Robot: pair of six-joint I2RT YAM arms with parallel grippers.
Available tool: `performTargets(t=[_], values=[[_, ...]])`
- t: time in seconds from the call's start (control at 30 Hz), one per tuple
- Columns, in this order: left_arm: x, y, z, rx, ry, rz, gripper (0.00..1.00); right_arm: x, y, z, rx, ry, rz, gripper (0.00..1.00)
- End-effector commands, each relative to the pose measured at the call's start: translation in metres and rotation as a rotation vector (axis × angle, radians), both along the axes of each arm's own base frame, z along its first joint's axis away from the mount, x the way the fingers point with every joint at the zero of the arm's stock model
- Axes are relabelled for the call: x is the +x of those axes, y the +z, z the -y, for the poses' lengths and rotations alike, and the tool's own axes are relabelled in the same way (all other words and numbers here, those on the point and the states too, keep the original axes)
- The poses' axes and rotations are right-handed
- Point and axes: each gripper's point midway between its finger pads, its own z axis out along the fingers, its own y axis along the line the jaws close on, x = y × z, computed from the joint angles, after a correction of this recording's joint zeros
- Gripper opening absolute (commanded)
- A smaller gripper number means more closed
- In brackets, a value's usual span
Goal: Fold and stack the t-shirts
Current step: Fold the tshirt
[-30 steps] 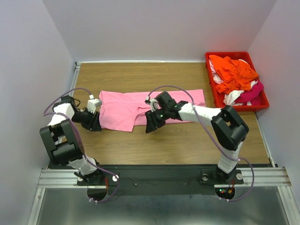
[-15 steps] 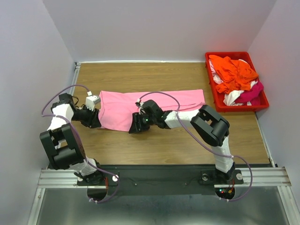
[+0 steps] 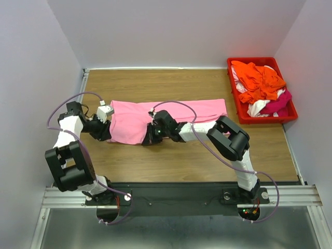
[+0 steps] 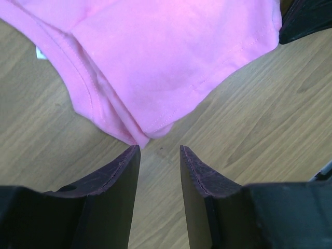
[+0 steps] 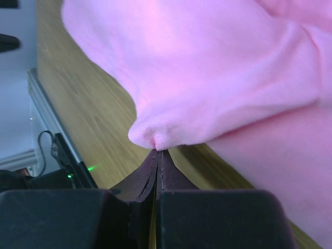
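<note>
A light pink t-shirt (image 3: pixel 171 111) lies folded into a long strip across the middle of the table. My right gripper (image 3: pixel 148 141) is at its near hem. In the right wrist view the fingertips (image 5: pixel 158 150) are shut on a small pinch of the pink cloth (image 5: pixel 207 72). My left gripper (image 3: pixel 107 137) is at the shirt's left near corner. In the left wrist view it stands open (image 4: pixel 160 150), with bare wood between the fingers and the corner of the pink t-shirt (image 4: pixel 171 57) just beyond the tips. Orange (image 3: pixel 259 80), white (image 3: pixel 258 107) and magenta (image 3: pixel 280 104) t-shirts are heaped in the bin.
A red plastic bin (image 3: pixel 254 59) stands at the back right corner of the wooden table (image 3: pixel 207 155). Grey walls close in the left, back and right sides. The metal rail carrying the arm bases (image 3: pixel 176 196) runs along the near edge.
My right gripper moved left along the shirt's near hem and shut on the cloth. The left arm shifted only slightly and stayed open.
</note>
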Motion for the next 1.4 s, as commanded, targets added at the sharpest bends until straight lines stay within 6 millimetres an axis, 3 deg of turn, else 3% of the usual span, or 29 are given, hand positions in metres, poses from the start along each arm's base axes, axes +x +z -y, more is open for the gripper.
performTargets(t=[0.0, 0.2, 0.4, 0.57, 0.8, 1.2, 1.37], values=[[0.002, 0.001, 0.007, 0.075, -0.087, 0.068, 0.48, 0.016, 0.052, -0.020, 0.111, 0.022, 0.057, 0.01], [0.018, 0.007, 0.018, 0.040, -0.069, 0.086, 0.49, 0.041, 0.083, -0.017, 0.170, 0.021, 0.072, 0.01], [0.024, 0.015, 0.028, -0.048, -0.068, 0.075, 0.53, 0.068, 0.099, -0.015, 0.203, -0.003, 0.100, 0.01], [0.033, 0.021, 0.029, -0.051, -0.064, 0.126, 0.65, 0.088, 0.106, -0.010, 0.227, -0.024, 0.098, 0.01], [0.047, 0.018, 0.029, -0.070, -0.077, 0.130, 0.66, 0.096, 0.110, -0.011, 0.239, -0.030, 0.101, 0.01], [0.031, 0.004, 0.045, -0.028, -0.120, 0.154, 0.67, 0.107, 0.113, -0.014, 0.255, -0.052, 0.086, 0.01], [0.040, 0.004, 0.046, 0.076, -0.081, 0.251, 0.68, 0.113, 0.115, -0.015, 0.265, -0.065, 0.078, 0.01]])
